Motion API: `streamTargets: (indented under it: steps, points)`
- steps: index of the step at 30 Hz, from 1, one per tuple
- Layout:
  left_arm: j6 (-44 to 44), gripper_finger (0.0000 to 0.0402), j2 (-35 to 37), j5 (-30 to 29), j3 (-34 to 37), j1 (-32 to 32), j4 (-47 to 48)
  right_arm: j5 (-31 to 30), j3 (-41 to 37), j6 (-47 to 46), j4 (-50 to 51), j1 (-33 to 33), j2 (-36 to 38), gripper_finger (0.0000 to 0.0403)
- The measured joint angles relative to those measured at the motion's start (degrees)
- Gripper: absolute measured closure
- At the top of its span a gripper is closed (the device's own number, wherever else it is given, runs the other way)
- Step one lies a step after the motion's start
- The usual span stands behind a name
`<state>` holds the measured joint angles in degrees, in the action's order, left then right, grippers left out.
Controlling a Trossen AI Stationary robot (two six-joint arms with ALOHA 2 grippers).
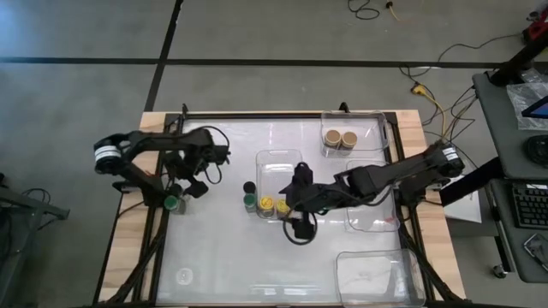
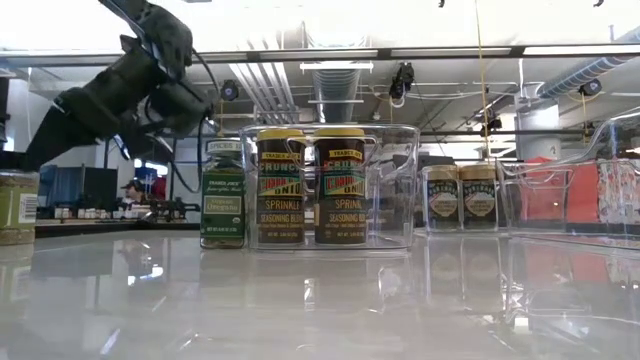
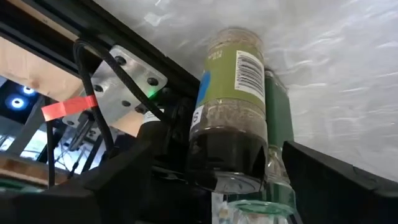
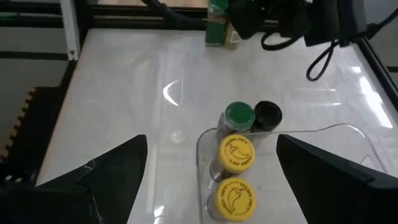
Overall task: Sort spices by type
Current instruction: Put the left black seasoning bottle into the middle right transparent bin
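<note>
A green-lidded spice jar (image 1: 172, 203) (image 3: 231, 106) stands near the table's left edge. My left gripper (image 1: 190, 188) (image 3: 217, 158) slants down over a black-lidded jar beside it, open, one finger on each side of the jar. My right gripper (image 1: 297, 224) (image 4: 208, 146) hovers open above the near end of a clear tray (image 1: 261, 162). That tray holds two yellow-lidded jars (image 4: 237, 153) (image 4: 234, 197). A green-lidded jar (image 1: 249, 202) and a black-lidded jar (image 1: 249, 186) stand on the table just left of the tray. Two tan-lidded jars (image 1: 339, 138) sit in a far tray.
Further clear trays lie at the right (image 1: 377, 218) and near right (image 1: 377, 274). A black frame rail (image 1: 158, 231) runs along the table's left edge close to my left gripper. Bare white tabletop spreads across the near left.
</note>
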<state>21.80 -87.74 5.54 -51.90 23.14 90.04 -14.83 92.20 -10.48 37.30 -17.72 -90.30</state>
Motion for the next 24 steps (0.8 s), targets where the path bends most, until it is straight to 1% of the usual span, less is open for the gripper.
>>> streamTargets:
  steps: [4,6,12,18,24]
  points:
    - [0.23,0.0063,-1.27,0.2,0.12,0.0,-0.05,-0.11,0.0,-0.01,2.19,-0.3,1.26,0.0054]
    - [0.19,0.0066,-1.87,1.59,0.47,0.0,-0.01,-0.21,0.0,0.02,3.46,-0.28,1.89,0.0057]
    - [-0.2,0.0092,-3.46,4.02,3.0,-0.04,-0.55,-0.24,0.02,0.07,5.51,-0.28,4.1,0.007]
    - [0.14,0.0132,-4.05,4.09,3.67,-0.04,-2.89,-0.26,0.02,0.71,7.83,-0.12,5.49,0.0082]
    - [0.73,0.019,-3.86,4.0,2.37,-0.09,-3.41,-0.24,0.02,2.19,8.13,0.51,5.77,0.0094]
